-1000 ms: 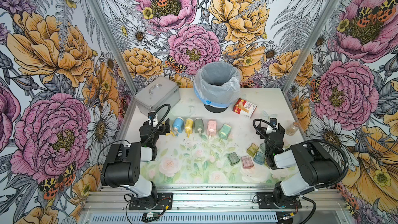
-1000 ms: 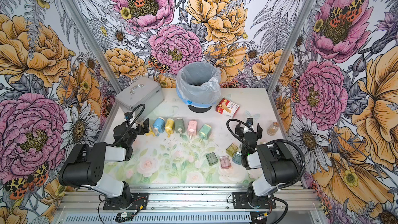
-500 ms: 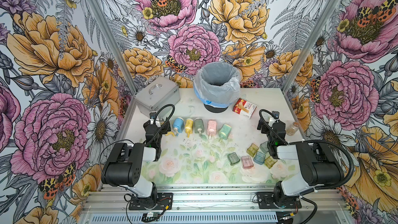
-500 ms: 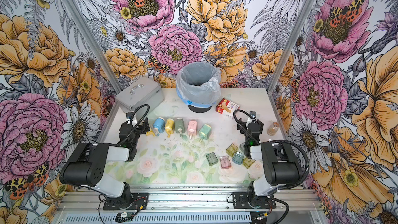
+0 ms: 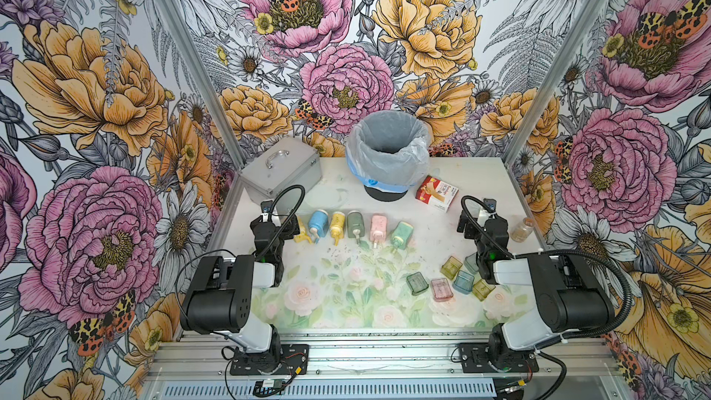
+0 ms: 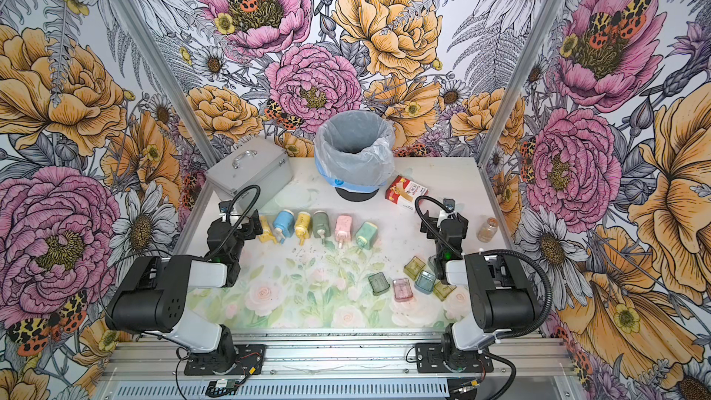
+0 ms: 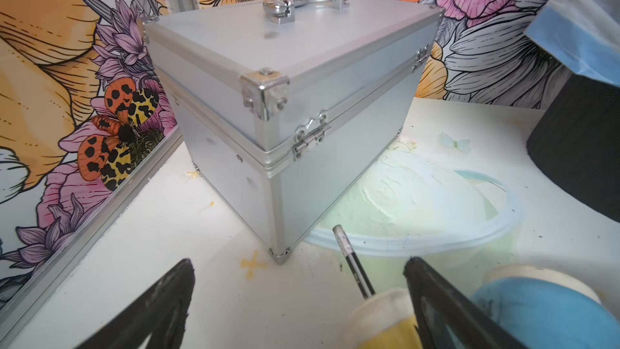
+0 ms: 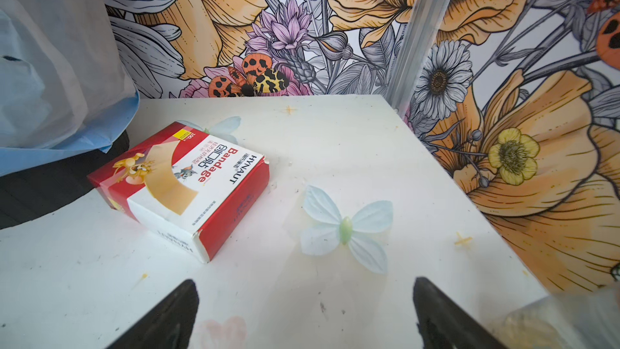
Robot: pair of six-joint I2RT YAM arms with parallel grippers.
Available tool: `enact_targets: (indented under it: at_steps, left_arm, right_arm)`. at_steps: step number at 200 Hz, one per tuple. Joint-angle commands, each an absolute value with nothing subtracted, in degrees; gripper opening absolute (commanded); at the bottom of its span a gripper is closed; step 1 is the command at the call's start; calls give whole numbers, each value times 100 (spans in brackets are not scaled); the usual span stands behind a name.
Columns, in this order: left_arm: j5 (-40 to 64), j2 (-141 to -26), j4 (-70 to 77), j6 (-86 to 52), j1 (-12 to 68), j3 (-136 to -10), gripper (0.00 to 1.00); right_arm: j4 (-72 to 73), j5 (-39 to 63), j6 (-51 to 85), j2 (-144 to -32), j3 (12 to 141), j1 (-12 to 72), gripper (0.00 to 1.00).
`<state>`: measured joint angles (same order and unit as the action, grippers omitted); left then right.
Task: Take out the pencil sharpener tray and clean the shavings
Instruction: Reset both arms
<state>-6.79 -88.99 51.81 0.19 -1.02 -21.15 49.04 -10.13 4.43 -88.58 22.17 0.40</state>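
L jaws apart, empty, nr silver case (image 7: 302, 112) at desk (image 5: 434, 240) left edge; R jaws apart, empty, open room beside bandage box (image 8: 188, 189); shavings (image 5: 340, 253) mid-desk.

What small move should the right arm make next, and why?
Probably draw the right end effector back and lower it over the olive translucent plastic tray. It is open and empty, facing the red-and-white bandage box, while the tray lies loose beside that arm and dark shavings dot the table.
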Motion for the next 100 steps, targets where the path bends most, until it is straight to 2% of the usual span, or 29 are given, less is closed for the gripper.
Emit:
enact_targets:
  at_steps: [1, 100]
  left_arm:
    - [-404, -8825, 5173, -30, -125, -2228, 99]
    - [-413, -8830, 5186, -21, -114, -2224, 99]
  right_arm:
    - [4936, -899, 418, -8780, 2237, 8, 100]
    - [4822, -720, 448, -8807, 2303, -62, 100]
